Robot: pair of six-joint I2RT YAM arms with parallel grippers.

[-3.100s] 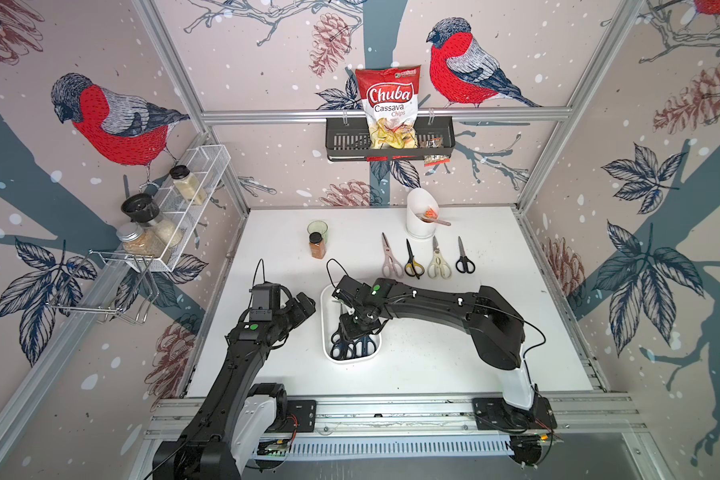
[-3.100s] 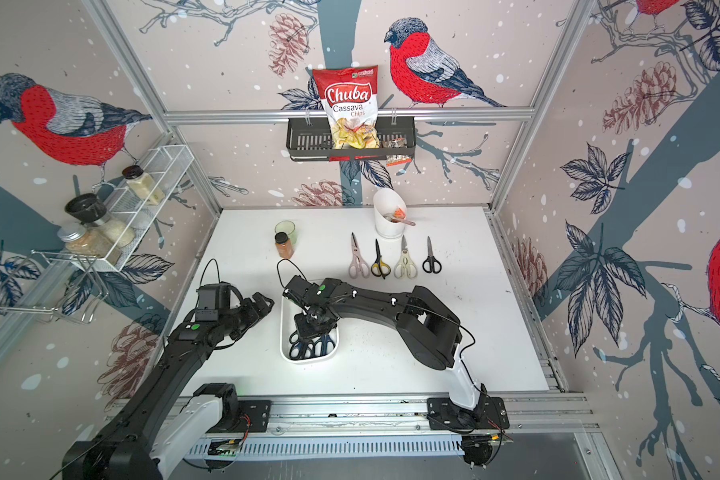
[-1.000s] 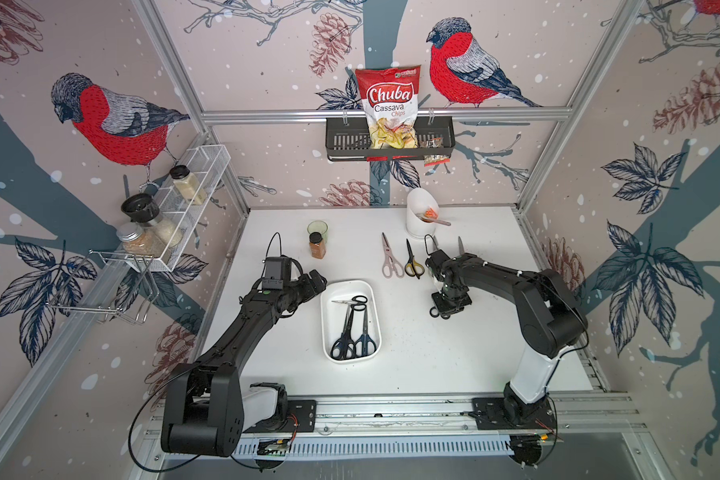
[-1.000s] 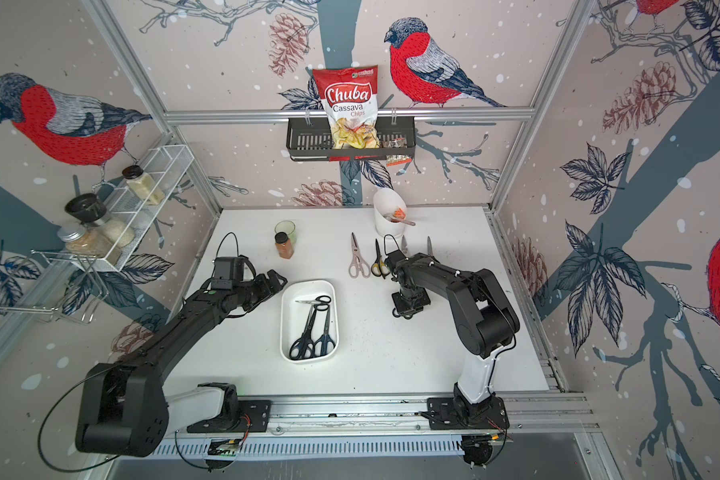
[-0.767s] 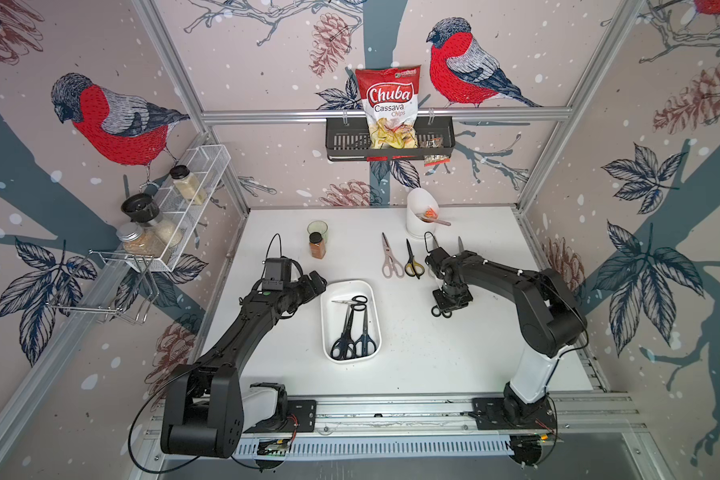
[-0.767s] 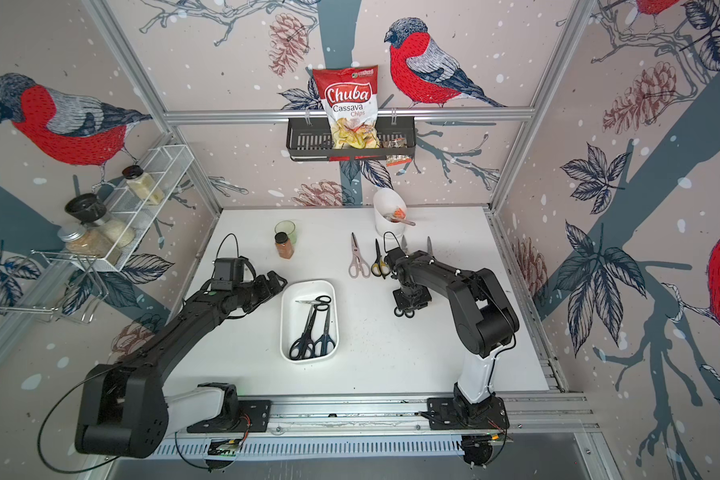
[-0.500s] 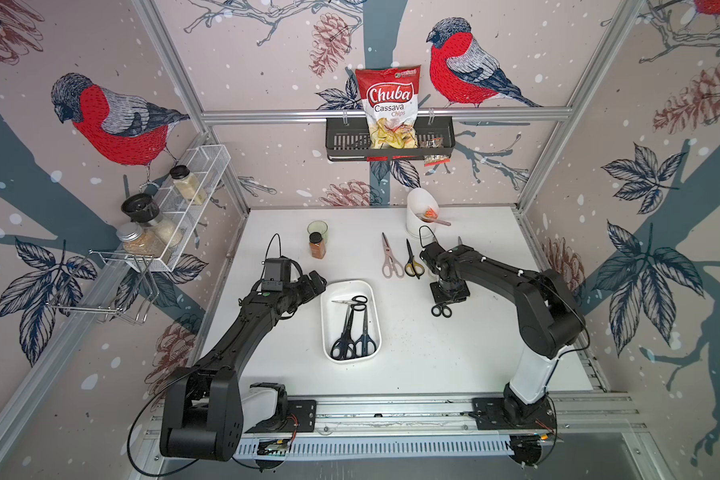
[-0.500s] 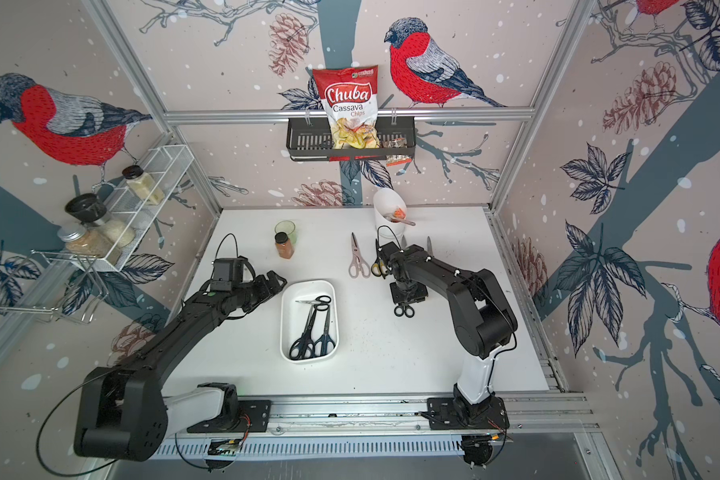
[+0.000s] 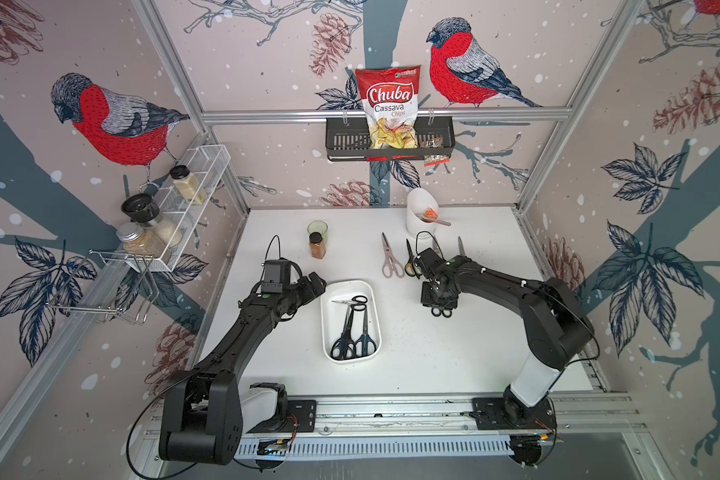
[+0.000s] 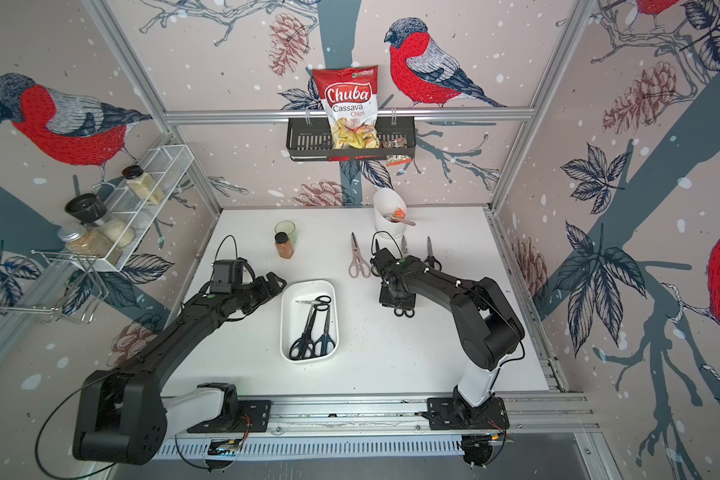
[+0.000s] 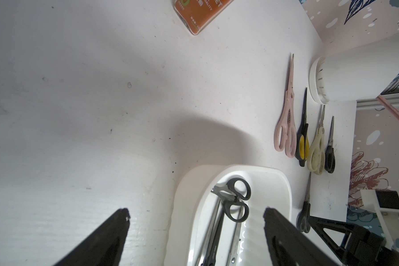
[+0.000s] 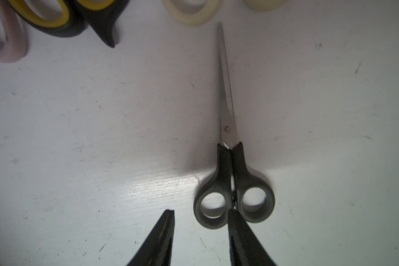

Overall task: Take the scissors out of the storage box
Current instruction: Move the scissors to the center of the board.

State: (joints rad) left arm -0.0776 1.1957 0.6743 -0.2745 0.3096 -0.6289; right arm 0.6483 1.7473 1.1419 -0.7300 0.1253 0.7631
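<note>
Small black scissors [image 12: 233, 179] lay free on the desk [image 12: 78, 138] beneath the half-open, empty right hand [image 12: 200, 211], which should next close on them again.

The right pincer [image 12: 200, 213] has released the small black scissors [image 12: 225, 165]. These have been carried out of the storage box [image 9: 326, 324] and are now lying on the worktop [image 9: 433, 361] to its right. The left pincer [image 9: 317, 283] is now hovering farther off.

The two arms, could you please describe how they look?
The left arm and right arm are matte black, each with a white segment near its base, a thin black cable loop at the wrist, a small green dot, and tapered black fingers.
</note>
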